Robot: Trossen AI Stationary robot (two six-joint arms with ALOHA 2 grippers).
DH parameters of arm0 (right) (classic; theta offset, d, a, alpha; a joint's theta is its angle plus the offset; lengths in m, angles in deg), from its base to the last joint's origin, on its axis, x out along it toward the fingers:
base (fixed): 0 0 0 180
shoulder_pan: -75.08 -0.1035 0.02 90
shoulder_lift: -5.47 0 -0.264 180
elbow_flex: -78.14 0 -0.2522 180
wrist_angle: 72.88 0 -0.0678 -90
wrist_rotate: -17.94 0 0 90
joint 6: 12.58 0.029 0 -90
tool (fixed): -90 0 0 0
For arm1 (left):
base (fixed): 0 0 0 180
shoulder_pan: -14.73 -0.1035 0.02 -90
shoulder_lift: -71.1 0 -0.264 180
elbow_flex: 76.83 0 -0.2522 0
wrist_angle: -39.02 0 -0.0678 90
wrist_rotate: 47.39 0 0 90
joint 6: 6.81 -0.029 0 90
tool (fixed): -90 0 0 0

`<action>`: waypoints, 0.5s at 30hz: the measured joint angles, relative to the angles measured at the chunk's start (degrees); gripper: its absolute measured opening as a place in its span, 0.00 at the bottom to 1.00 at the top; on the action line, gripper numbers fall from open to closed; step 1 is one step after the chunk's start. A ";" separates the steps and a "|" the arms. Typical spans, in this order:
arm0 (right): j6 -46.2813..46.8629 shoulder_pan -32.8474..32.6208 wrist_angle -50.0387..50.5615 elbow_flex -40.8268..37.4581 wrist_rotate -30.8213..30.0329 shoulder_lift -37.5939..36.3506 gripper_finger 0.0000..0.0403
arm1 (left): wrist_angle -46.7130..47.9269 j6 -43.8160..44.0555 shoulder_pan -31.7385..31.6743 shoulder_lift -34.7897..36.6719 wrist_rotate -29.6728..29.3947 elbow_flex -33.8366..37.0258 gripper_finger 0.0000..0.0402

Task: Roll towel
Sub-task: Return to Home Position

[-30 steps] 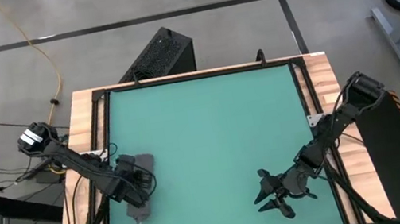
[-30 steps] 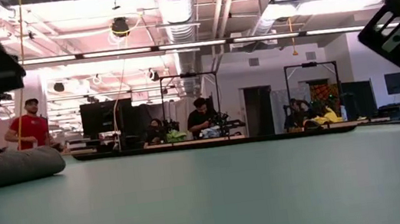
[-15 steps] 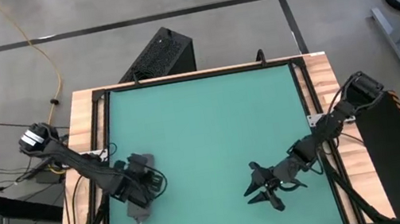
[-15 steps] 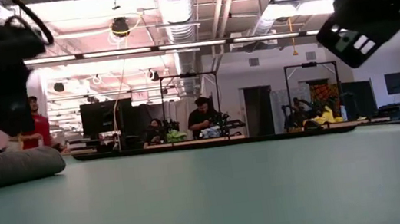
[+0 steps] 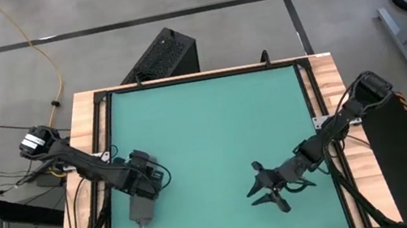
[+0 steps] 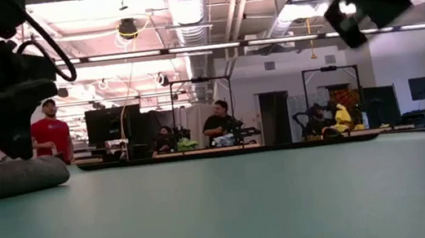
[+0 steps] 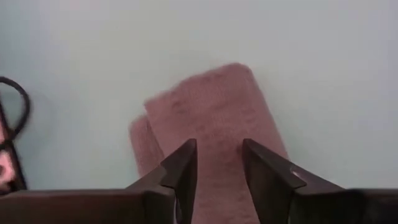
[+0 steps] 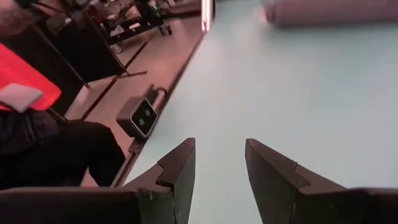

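The towel is a dark grey roll lying on the green mat near the table's left edge. It shows at the left of the low view as the towel. My left gripper stands over the roll's far part, pointing steeply down, with a gap between its fingers; the towel shows beyond them. My right gripper hangs open over bare mat at the near right, far from the roll. The right wrist view looks past the right gripper across the mat to the towel. My left gripper stands over the roll's top from above, its two fingers set across the roll's width. Whether the fingertips touch the cloth I cannot tell. The roll lies flat on the mat.
Wooden table borders and a black frame flank the mat. A black box stands beyond the far edge. A small camera sits at the table's edge. People work in the room behind. Open mat lies between the arms.
My left gripper has shifted a little toward the table's right over the roll and rolled about its own axis. My right gripper has moved toward the table's left and slightly up, also turning. The towel has stayed in place.
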 joint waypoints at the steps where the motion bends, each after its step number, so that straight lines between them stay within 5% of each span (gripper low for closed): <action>1: -1.90 0.25 -0.04 0.00 -0.02 -0.90 0.41 | 0.29 -0.51 -0.42 0.18 -0.29 0.00 0.29; 11: -18.16 8.25 10.60 0.00 -0.01 -16.23 0.41 | -0.18 -8.07 0.18 9.37 -12.70 -2.38 0.24; 15: -22.80 12.98 18.63 0.00 -0.06 -24.33 0.41 | -11.52 -16.31 1.66 12.61 -21.43 -1.73 0.24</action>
